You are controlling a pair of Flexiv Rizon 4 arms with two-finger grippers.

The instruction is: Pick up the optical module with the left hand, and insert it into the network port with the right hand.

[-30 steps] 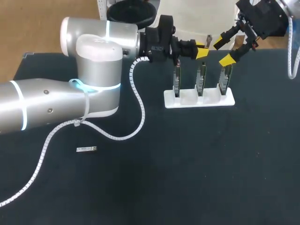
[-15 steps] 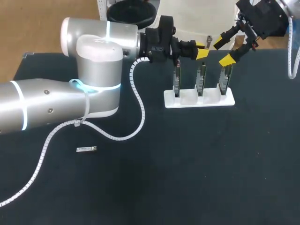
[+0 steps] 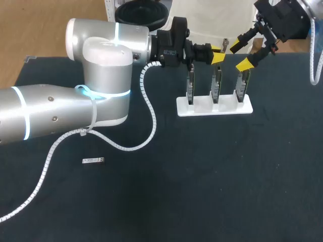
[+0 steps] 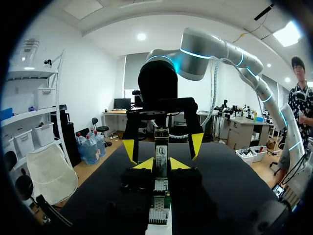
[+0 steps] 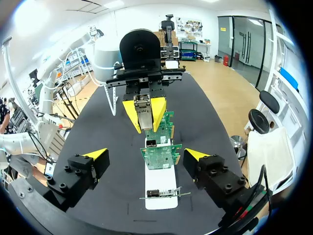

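The optical module [image 5: 143, 110] is a small metal-cased block, clamped between my left jaws, whose yellow tips press on two opposite sides of it; it is held in the air over the standing cards, clear of the table [image 3: 202, 176]. I judge it light and stiff, with smooth sides that could slip or twist under a loose pinch; its connector end is likely the delicate part and should be left bare. My left tips cover much of the body, so my right jaws would best take whatever casing stands clear of them, across the flat sides and square to its length, firmly but without crushing.

My right jaws stand wide apart and empty, facing the left ones across the module; neither tip touches it. Below are three network cards [image 3: 216, 84], upright in a white holder [image 3: 214, 108]; what looks like a metal port cage [image 5: 151, 143] sits on the card nearest my right jaws, and the fit there will likely be narrow, so any tilt in the grasp could jam it. A second module [image 3: 93, 160] lies flat on the table, well apart, beside my left arm [image 3: 101, 75].
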